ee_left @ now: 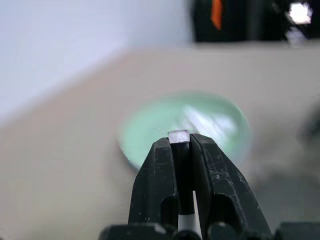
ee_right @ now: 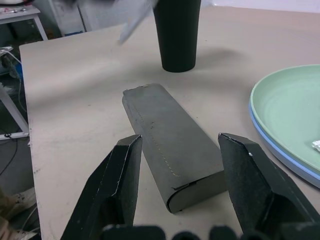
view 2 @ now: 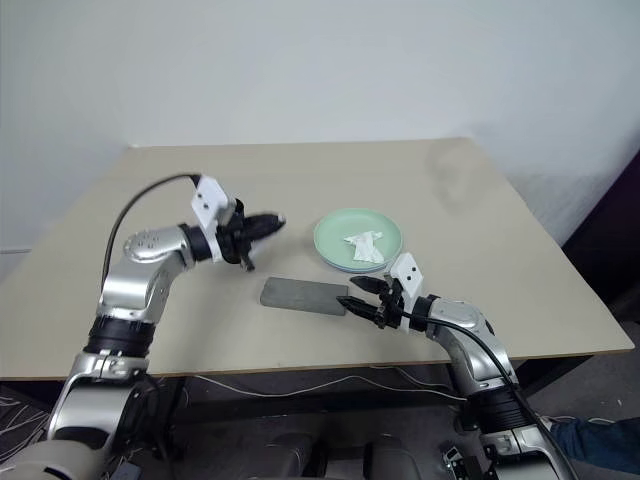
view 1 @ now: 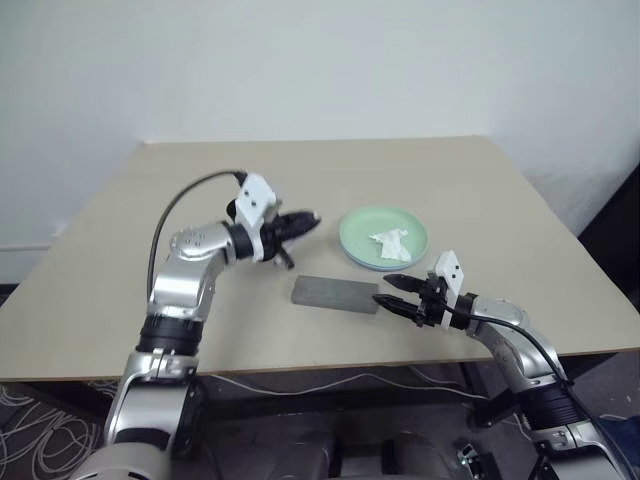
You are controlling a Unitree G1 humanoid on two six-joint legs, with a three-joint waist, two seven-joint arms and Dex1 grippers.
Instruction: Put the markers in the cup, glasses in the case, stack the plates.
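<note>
Marker [ee_left: 178, 136] sits pinched in the left tool [view 1: 300, 222], raised at nine o'clock of the stacked plates [view 1: 383, 236]. Right tool [view 1: 393, 293] stands half open around the case [view 1: 334, 294] end.

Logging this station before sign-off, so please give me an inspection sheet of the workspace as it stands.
Surface: beige table, bare apart from the items below.
Job's things: mint green plate stacked on the blue plate; grey case lying closed; black cup standing upright beyond the case; marker gripped.
Clutter: crumpled white tissue on the green plate.
End effectors: left end effector shut on the marker, raised above the table; right end effector open, at the case's end.
Cables: black cable looping over the left arm; white cables below the table edge.
Surroundings: plain white wall.
</note>
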